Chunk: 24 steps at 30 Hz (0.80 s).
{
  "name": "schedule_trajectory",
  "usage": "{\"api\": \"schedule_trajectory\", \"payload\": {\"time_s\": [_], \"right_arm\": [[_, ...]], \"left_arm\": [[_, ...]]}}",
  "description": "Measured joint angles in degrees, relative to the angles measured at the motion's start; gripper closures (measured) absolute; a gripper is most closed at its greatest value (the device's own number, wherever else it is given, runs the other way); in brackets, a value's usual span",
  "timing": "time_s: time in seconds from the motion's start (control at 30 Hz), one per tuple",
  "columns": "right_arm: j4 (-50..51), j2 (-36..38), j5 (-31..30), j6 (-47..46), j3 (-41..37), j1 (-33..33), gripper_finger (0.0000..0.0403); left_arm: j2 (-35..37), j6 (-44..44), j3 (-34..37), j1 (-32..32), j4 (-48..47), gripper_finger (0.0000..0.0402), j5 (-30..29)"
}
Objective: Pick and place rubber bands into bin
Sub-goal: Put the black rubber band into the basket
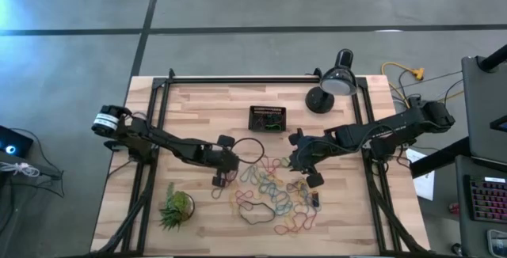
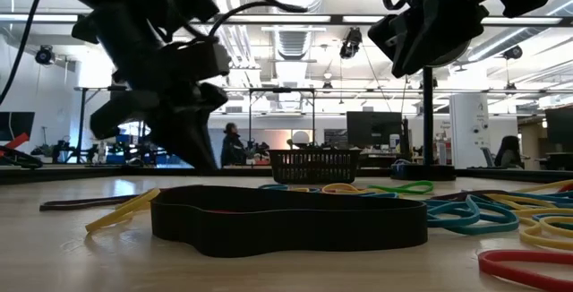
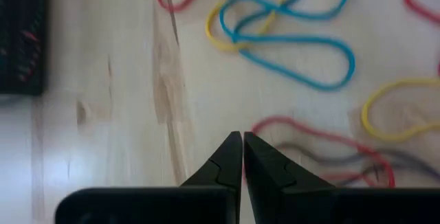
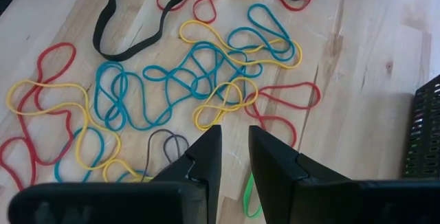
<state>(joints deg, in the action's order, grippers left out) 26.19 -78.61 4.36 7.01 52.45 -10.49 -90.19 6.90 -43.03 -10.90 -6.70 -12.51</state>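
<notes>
Many rubber bands [image 1: 271, 188] in red, blue, yellow, green and black lie loose on the wooden table, in front of the small black slotted bin [image 1: 267, 119]. My left gripper [image 3: 243, 136] is shut and hovers at the heap's left edge, just short of a red band [image 3: 302, 131], with the bin [image 3: 20, 31] off to one side. My right gripper [image 4: 234, 131] is open by a narrow gap, raised above the heap's right side, over red and yellow bands [image 4: 220, 104]. The low view shows a broad black band [image 2: 286, 220] lying flat in front and the bin [image 2: 315, 165] behind it.
A black desk lamp [image 1: 333, 88] stands at the far right of the table and a spiky green plant [image 1: 176, 206] near the left front. A large thin black loop [image 1: 252, 149] of my left arm's cable sticks out in the air between the two grippers. Bare wood shows around the bin.
</notes>
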Motion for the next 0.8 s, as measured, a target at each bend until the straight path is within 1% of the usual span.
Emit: {"api": "schedule_trajectory", "payload": {"time_s": [0.2, 0.27, 0.33, 0.4, 0.47, 0.63, 0.67, 0.73, 0.8], "right_arm": [[-0.11, 0.00, 0.00, 0.02, -0.07, -0.01, 0.0335], [-0.12, 0.00, 0.00, 0.02, -0.09, -0.02, 0.0335], [-0.13, 0.00, 0.00, 0.02, -0.09, -0.02, 0.0335], [-0.10, 0.00, 0.00, 0.02, -0.09, -0.02, 0.0335], [-0.11, 0.00, 0.00, 0.02, -0.09, -0.01, 0.0335], [-0.23, 0.00, 0.00, 0.02, -0.28, -0.01, 0.0335], [-0.29, 0.00, 0.02, 0.02, -0.39, 0.00, 0.0335], [-0.54, 0.00, 0.00, 0.02, -0.61, -0.01, 0.0335], [-1.20, 0.00, 0.00, 0.04, -1.06, -0.02, 0.0335]], "left_arm": [[0.00, -0.09, -0.11, 0.00, 5.20, 0.0402, -0.82], [0.00, -0.01, -0.11, -0.04, 5.01, 0.0402, -3.84], [0.00, 0.02, -0.09, -0.04, 5.04, 0.0402, -8.10], [0.00, 0.52, -0.11, -0.04, 5.27, 0.0402, -13.85], [0.00, 1.02, -0.42, -0.04, 5.25, 0.0402, -21.93], [0.00, 1.06, -1.20, -0.86, 5.92, 0.0402, -49.29], [0.00, 1.08, -1.20, -0.91, 5.91, 0.0402, -53.67], [0.00, 1.21, -1.20, -0.85, 5.84, 0.0402, -58.68], [0.00, 1.48, -1.20, -0.79, 5.80, 0.0402, -61.15]]}}
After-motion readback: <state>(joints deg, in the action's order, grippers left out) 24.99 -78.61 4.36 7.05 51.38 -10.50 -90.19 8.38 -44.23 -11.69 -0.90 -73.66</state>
